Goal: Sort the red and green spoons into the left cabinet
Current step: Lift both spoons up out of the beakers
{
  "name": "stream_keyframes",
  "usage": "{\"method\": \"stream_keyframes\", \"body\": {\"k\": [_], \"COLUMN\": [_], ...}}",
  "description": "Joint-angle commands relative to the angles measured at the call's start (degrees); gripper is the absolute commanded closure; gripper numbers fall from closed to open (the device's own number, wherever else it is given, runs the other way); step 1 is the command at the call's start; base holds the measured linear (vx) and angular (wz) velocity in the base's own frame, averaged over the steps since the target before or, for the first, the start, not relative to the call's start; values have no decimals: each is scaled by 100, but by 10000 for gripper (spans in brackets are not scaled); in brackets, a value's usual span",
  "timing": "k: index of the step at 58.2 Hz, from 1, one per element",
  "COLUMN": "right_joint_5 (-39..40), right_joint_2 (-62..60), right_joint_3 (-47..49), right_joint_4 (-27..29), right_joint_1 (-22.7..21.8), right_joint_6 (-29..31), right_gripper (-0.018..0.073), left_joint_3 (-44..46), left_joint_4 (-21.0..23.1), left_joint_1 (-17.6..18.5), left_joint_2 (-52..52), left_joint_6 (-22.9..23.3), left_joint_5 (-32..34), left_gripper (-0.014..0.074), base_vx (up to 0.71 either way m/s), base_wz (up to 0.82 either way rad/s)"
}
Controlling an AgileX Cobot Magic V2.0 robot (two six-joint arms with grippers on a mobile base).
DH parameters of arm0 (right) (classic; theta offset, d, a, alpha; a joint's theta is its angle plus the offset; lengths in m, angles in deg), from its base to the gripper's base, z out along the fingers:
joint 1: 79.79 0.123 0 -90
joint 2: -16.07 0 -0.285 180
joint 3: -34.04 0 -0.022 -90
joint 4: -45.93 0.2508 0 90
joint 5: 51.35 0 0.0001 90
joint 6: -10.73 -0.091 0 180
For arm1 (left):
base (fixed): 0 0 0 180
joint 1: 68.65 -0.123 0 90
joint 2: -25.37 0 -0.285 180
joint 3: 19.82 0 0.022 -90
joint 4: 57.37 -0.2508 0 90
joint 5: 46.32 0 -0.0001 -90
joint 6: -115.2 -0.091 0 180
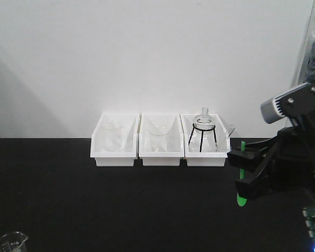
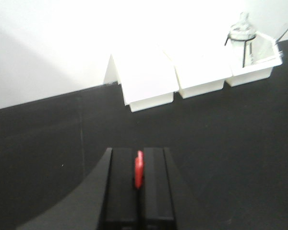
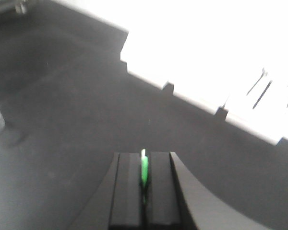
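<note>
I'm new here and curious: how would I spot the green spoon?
Find the three white bins by the wall, then look right of the last one. The black right gripper holds the green spoon there: slim and bright green, unlike the clear glassware in the bins.

The exterior front view looked slightly downward across the matte black tabletop (image 1: 94, 199) at the row of three small white plastic bins (image 1: 160, 142) against the wall, from mid distance. The left wrist view looked forward over the left gripper (image 2: 138, 153), low and close. The right wrist view did likewise over the right gripper (image 3: 144, 155). All three shared bins and tabletop.
</note>
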Motion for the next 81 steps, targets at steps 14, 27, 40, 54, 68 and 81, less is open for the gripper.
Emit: {"method": "stream_keyframes", "body": {"k": [14, 27, 40, 54, 68, 81], "right_joint_5": [1580, 1668, 1655, 1319, 1264, 1264], "right_joint_2": [-1682, -2706, -3232, -3330, -3330, -3330], "right_joint_3": [-1342, -2107, -2483, -2628, -2628, -2628], "right_joint_4": [228, 228, 228, 281, 281, 288], "right_joint_1": [-18, -18, -18, -18, -18, -18], "right_joint_6": [79, 79, 79, 35, 35, 35], "right_gripper": [562, 562, 562, 562, 562, 562], "left_joint_3": [-763, -1476, -1587, -1587, -1587, -1587], "left_joint_4": [542, 1003, 1003, 1003, 1003, 1003], "left_joint_1": [39, 39, 39, 39, 39, 39], "left_joint_2": [-927, -1792, -1988, -1988, -1988, -1988], "left_joint_6": [-121, -115, -113, -108, -108, -108], "left_joint_5": [720, 926, 866, 806, 806, 806], "left_gripper": [600, 600, 600, 600, 600, 600], "base_vx": [0, 0, 0, 0, 0, 0], "base_wz": [0, 0, 0, 0, 0, 0]}}
